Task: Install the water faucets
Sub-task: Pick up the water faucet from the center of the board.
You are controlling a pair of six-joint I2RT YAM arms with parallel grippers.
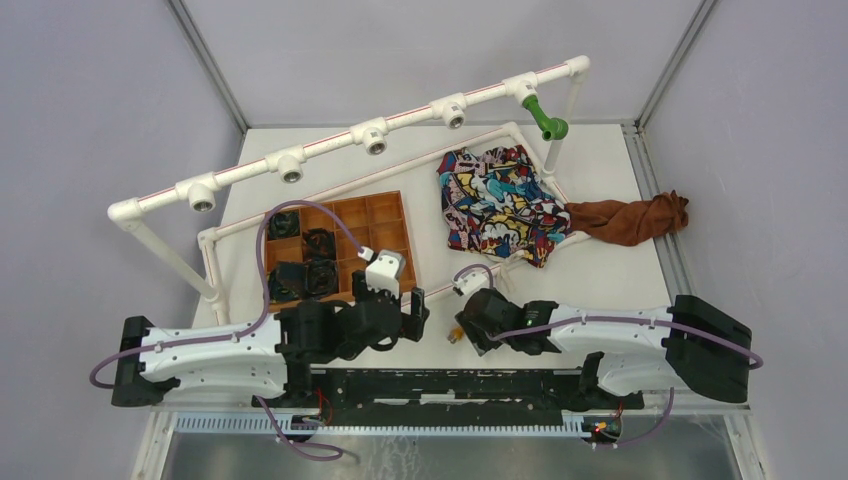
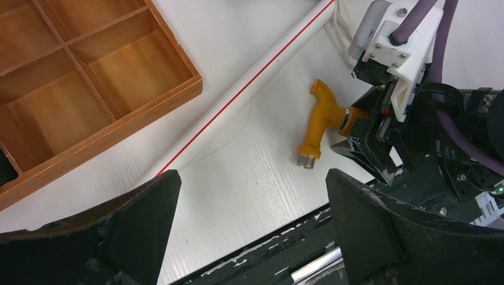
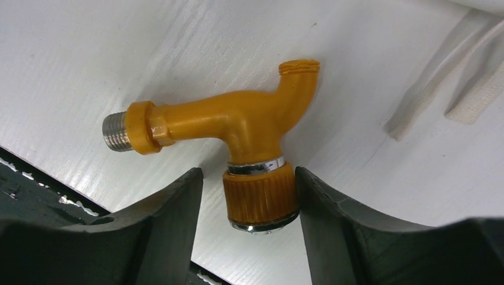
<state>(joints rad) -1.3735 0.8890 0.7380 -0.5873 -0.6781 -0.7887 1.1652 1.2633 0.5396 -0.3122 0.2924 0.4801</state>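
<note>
Orange-yellow faucet (image 3: 238, 122): plastic, bent spout, metal thread, ribbed knob (image 3: 260, 196); laid flat on white table (image 3: 89, 53), centre frame. Right gripper (image 3: 248, 181) is set astride the knob, gap at one finger. Left gripper (image 2: 251, 178) is spread wide, empty. Green faucet (image 1: 546, 119): fitted on pipe rail (image 1: 330, 145), upper right

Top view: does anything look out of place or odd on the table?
Two cloths seem stray: the patterned cloth lies crumpled over the lower pipe frame, and the brown cloth trails off the table at its right edge. The orange faucet lies on its side, near the front edge.
</note>
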